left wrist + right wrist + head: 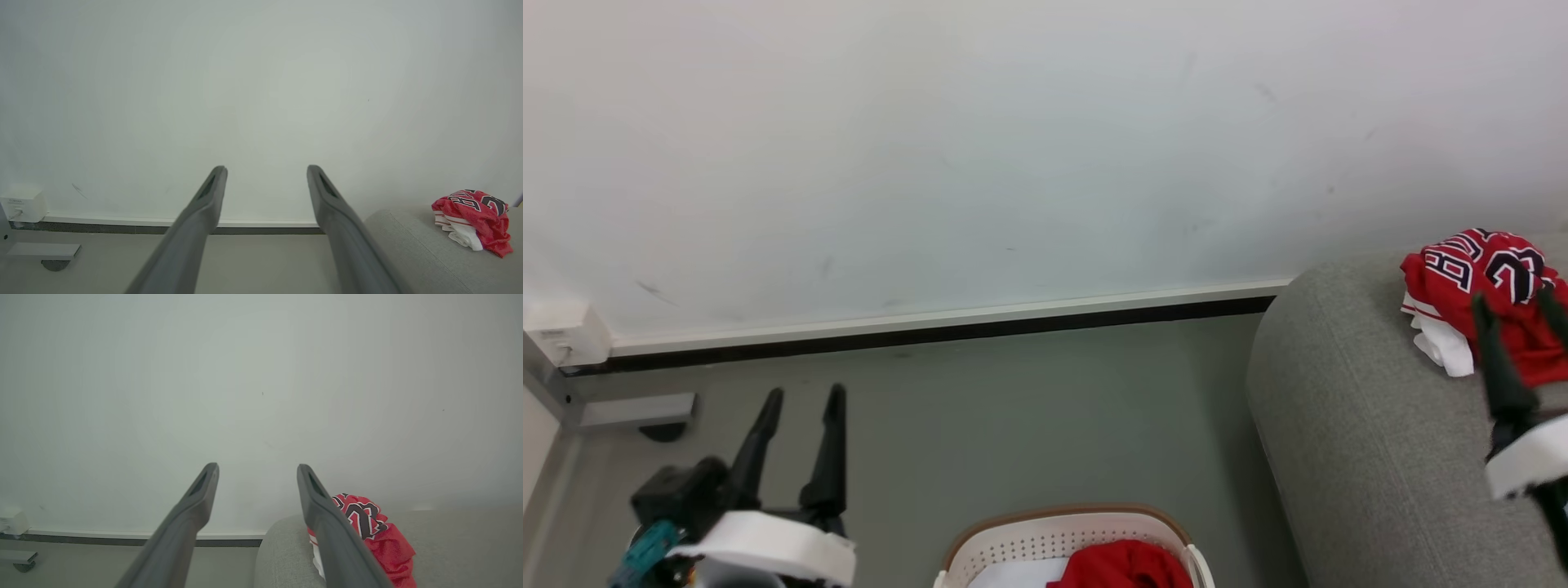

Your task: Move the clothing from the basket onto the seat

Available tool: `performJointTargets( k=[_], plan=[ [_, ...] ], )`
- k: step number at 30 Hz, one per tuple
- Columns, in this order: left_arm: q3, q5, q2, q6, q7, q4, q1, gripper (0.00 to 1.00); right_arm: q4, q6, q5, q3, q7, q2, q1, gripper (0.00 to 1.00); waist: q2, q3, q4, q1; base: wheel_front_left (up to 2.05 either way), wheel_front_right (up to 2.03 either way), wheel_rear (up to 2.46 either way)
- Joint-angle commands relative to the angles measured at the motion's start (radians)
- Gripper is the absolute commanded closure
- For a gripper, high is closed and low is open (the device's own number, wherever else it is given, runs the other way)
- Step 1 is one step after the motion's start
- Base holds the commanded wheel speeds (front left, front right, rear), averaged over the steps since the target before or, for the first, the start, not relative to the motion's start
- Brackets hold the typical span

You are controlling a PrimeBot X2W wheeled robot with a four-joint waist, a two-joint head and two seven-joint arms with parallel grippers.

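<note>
My left pincer hung with fingers apart above the floor; my right pincer, likewise spread and empty, hovered by the jersey crumpled on the seat; a red garment lay in the basket.

Left gripper: fingers spread, empty, well left of the seat. Right gripper: fingers spread, empty, over the seat.

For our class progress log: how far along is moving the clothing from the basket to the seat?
Done: a red jersey lies bunched on the grey seat. In hand: nothing; the left gripper and right gripper are open and empty. Left: a red garment sits in the basket.
</note>
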Motion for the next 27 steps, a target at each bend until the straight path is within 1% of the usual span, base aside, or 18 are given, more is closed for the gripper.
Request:
performJointTargets(
  k=[1, 4, 8, 11, 13, 16, 20, 27],
  plan=[
    [0.029, 0.012, -0.009, -0.003, 0.0, 0.009, 0.028, 0.0, -0.025, -0.002, -0.015, -0.007, -0.019, 0.017, 0.049, 0.0, 0.0, -0.003, 0.008, 0.0004, 0.0, 0.0, 0.0],
    [0.102, 0.055, -0.047, -0.015, 0.0, 0.006, 0.075, 0.0, -0.074, -0.002, -0.051, -0.008, -0.07, 0.065, 0.141, 0.0, 0.0, -0.002, 0.01, 0.0004, 0.0, 0.0, 0.0],
    [0.21, 0.127, -0.103, -0.031, 0.0, -0.021, 0.149, 0.0, -0.106, -0.002, -0.09, 0.003, -0.129, 0.159, 0.241, 0.0, 0.0, 0.0, 0.01, 0.0004, 0.0, 0.0, 0.0],
    [0.264, 0.176, -0.145, -0.067, 0.0, -0.023, 0.191, 0.0, -0.107, -0.002, -0.127, 0.011, -0.15, 0.219, 0.29, 0.0, 0.0, 0.003, 0.011, 0.0004, 0.0, 0.0, 0.0],
    [0.283, 0.214, -0.16, -0.094, 0.0, -0.011, 0.205, 0.0, -0.097, -0.002, -0.153, 0.013, -0.153, 0.257, 0.309, 0.0, 0.0, 0.005, 0.012, 0.0004, 0.0, 0.0, 0.0],
    [0.306, 0.257, -0.19, -0.118, 0.0, -0.01, 0.213, 0.0, -0.099, -0.002, -0.205, 0.008, -0.156, 0.297, 0.31, 0.0, 0.0, 0.008, 0.012, 0.0004, 0.0, 0.0, 0.0],
    [0.327, 0.288, -0.211, -0.148, 0.0, 0.005, 0.195, 0.0, -0.101, -0.002, -0.246, 0.01, -0.155, 0.329, 0.299, 0.0, 0.0, 0.014, 0.014, 0.0004, 0.0, 0.0, 0.0],
    [0.358, 0.316, -0.232, -0.181, 0.0, 0.02, 0.172, 0.0, -0.108, -0.002, -0.274, 0.006, -0.154, 0.339, 0.29, 0.0, 0.0, 0.02, 0.019, 0.0004, 0.0, 0.0, 0.0]
  ],
)
